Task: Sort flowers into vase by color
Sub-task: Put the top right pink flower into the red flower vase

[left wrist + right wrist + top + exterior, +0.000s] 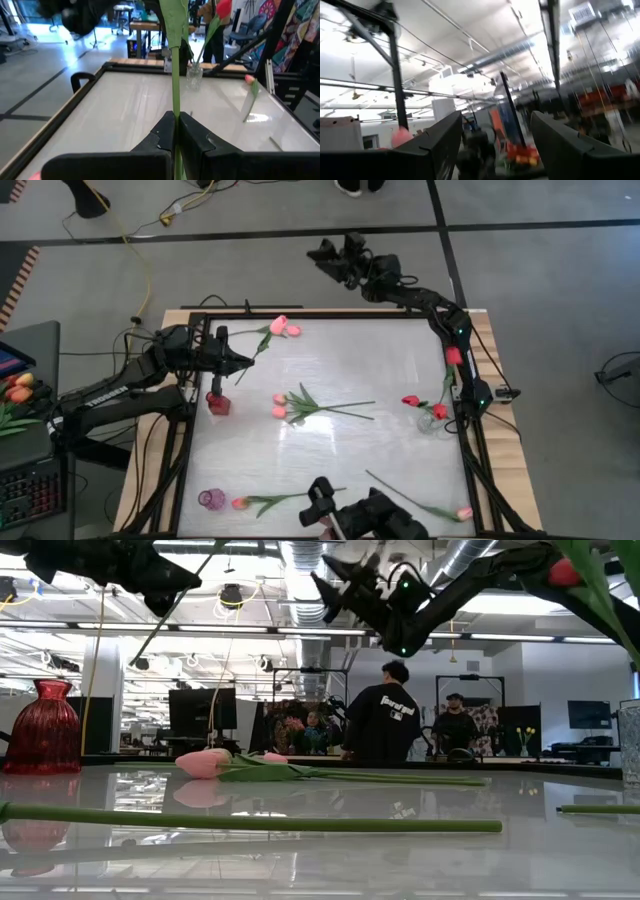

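1. High view: left gripper [243, 361] by the table's [330, 450] left edge is pinching a pink tulip [285, 327] low on its stem.
2. That long stem could swing and miss the narrow red vase [217, 402].
3. Right gripper [330, 255] hangs spread wide beyond the far edge.

Flowers [300, 406] mid-table [340, 370], between two vases [218, 402]

White lettering along the left arm [110, 392], too small to read, pale print on a person's dark shirt back [385, 718], illegible
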Robot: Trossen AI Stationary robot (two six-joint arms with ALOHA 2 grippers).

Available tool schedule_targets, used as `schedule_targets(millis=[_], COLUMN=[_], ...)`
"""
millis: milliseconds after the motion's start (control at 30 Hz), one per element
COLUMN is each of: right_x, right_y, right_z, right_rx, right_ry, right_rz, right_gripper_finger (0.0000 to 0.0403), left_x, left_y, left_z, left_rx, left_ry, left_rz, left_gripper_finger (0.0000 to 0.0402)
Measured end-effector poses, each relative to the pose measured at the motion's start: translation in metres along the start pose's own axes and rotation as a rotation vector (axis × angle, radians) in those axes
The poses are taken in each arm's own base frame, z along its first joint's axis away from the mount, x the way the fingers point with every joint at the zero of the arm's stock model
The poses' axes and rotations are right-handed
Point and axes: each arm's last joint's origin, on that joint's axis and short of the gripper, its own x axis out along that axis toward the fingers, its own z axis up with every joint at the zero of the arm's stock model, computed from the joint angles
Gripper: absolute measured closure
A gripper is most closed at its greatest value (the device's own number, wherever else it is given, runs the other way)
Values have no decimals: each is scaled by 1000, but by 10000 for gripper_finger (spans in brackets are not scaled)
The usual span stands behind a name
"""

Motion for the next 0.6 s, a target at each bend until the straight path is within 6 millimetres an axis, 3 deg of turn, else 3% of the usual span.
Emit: schedule_targets(millis=[333, 433, 600], right_x=[-8, -12, -7], right_y=[-18, -32, -51], right_z=[81, 74, 23], right_rx=[-87, -80, -79], right_ry=[19, 75, 225], right_rz=[-149, -256, -390], right_gripper_finger=[138, 138, 138], left_x=[0, 0, 0], left_y=[0, 0, 0], left_z=[-3, -2, 0], left_rx=[0, 4, -3], left_ry=[28, 18, 2], left_rz=[-2, -1, -2], left_gripper_finger=[401, 401, 401])
